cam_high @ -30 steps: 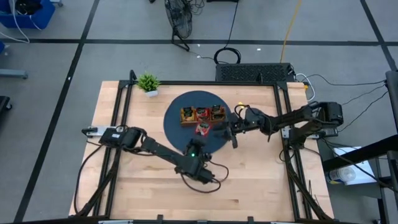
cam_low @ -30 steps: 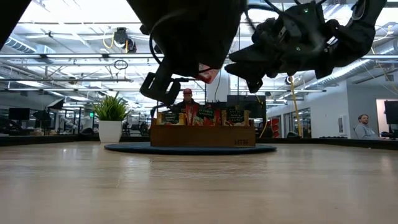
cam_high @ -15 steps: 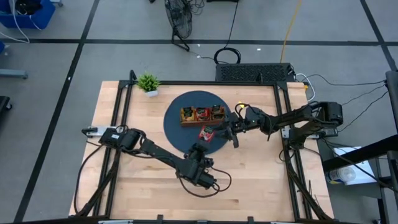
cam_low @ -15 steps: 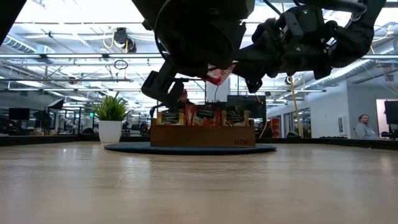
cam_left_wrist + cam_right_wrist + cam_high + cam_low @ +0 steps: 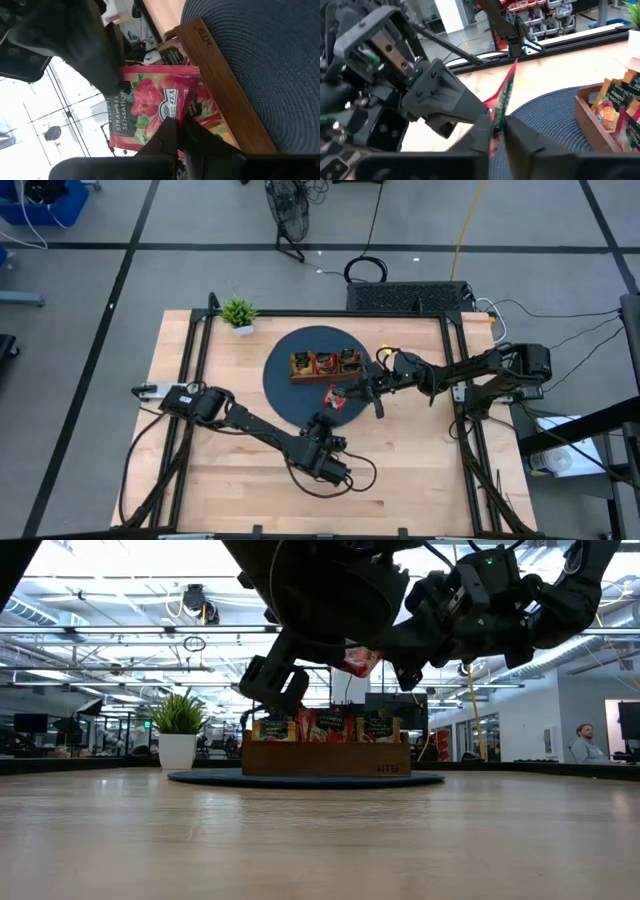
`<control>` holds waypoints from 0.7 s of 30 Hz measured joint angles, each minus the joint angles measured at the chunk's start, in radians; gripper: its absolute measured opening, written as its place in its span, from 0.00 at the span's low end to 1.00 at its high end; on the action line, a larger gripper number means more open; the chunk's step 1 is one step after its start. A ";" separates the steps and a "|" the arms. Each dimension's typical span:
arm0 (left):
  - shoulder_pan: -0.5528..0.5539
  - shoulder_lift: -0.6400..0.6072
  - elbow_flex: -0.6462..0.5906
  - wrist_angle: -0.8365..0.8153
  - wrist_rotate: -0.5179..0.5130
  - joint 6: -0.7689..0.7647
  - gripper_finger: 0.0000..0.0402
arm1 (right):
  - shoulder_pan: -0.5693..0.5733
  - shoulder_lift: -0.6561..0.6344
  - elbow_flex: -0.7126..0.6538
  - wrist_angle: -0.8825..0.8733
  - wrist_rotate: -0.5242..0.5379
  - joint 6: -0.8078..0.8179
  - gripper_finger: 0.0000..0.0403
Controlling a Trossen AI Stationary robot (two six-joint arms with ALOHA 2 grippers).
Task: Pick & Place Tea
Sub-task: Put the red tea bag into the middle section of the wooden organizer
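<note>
High view: A red tea sachet hangs above the dark round mat, at 5 o'clock from the wooden tray, pinched between the left gripper and the right gripper at once.
Low view: The sachet is aloft above the tray, whose three compartments already show upright tea sachets.
Left wrist view: Narrowed fingers clamp the strawberry sachet edge; the tray lies just beyond.
Right wrist view: Its own fingers grip the same sachet, seen edge-on.
Progress: Handover midway, it appears; this sachet is not yet placed, and no loose sachets show on the table.
</note>
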 joint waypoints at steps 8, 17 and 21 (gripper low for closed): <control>0.000 -0.001 0.000 0.038 0.037 -0.064 0.05 | 0.013 0.000 0.000 -0.014 -0.013 -0.076 0.00; -0.034 -0.164 -0.034 0.090 0.343 -0.432 0.18 | -0.058 -0.010 0.044 -0.023 0.099 -0.182 0.00; -0.061 -0.310 -0.148 0.234 0.344 -0.432 0.20 | -0.099 -0.010 0.135 -0.148 0.084 -0.214 0.00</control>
